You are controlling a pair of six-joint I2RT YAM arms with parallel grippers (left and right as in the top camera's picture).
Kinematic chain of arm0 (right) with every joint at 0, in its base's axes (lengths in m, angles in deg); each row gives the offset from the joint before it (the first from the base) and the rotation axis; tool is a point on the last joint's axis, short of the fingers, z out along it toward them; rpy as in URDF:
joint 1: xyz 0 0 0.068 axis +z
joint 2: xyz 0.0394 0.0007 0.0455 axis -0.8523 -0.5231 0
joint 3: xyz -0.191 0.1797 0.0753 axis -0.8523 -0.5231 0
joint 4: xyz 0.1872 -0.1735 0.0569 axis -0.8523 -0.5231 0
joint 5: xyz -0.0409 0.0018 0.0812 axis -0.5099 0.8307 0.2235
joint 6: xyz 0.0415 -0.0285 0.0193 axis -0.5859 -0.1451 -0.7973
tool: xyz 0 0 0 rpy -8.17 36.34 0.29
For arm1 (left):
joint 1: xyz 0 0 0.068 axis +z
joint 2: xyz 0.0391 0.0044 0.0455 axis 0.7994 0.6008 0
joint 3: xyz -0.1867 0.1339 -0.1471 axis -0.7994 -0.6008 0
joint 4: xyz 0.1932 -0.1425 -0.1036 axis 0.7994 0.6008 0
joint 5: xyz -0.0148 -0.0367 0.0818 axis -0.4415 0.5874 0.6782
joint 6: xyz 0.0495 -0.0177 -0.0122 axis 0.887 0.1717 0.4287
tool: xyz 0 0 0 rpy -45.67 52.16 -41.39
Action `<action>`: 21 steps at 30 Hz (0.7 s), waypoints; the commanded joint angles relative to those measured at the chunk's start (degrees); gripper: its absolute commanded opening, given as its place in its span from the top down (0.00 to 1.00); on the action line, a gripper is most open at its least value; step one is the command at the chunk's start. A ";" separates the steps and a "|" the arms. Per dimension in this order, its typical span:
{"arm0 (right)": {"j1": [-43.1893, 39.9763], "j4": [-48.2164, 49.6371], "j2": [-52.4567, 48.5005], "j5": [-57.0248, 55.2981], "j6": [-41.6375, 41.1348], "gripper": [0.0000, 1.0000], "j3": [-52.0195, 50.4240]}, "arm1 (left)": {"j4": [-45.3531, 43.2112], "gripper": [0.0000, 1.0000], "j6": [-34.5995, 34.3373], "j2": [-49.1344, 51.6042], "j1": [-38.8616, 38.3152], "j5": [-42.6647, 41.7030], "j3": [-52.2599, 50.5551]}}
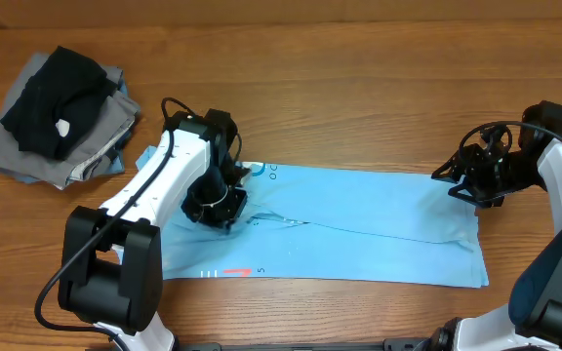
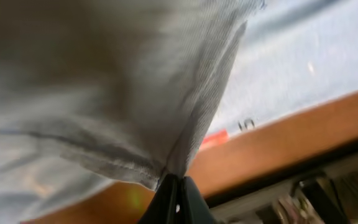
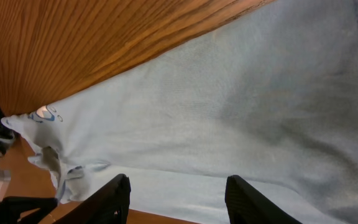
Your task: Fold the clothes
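Note:
The light blue T-shirt lies as a long folded band across the table's front half, with dark lettering near its left end. My left gripper stands over that left part, shut on a pinch of the cloth. In the left wrist view the fabric rises in a ridge into the closed jaws of that gripper. My right gripper hovers at the shirt's far right edge. It is open in the right wrist view, with the shirt lying flat below it and nothing between the fingers.
A pile of black and grey garments sits at the back left of the wooden table. The table's front edge runs just below the shirt. The left arm's base stands at the front left.

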 commanded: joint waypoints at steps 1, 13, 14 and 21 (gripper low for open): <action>-0.15 0.20 1.64 -0.70 0.02 0.46 0.70 | 2.10 0.96 -0.22 0.31 -0.50 -4.37 -0.09; -0.15 0.17 1.64 -1.09 0.00 0.47 0.70 | -0.70 0.73 -2.34 0.31 -4.28 -5.27 -4.15; -0.15 0.17 1.64 -1.09 0.00 0.46 0.70 | -0.55 0.73 -2.34 0.31 -4.28 -4.66 -4.15; -0.15 0.17 1.64 -1.09 0.00 0.46 0.72 | 0.66 0.72 -4.33 0.31 -1.64 1.64 -2.56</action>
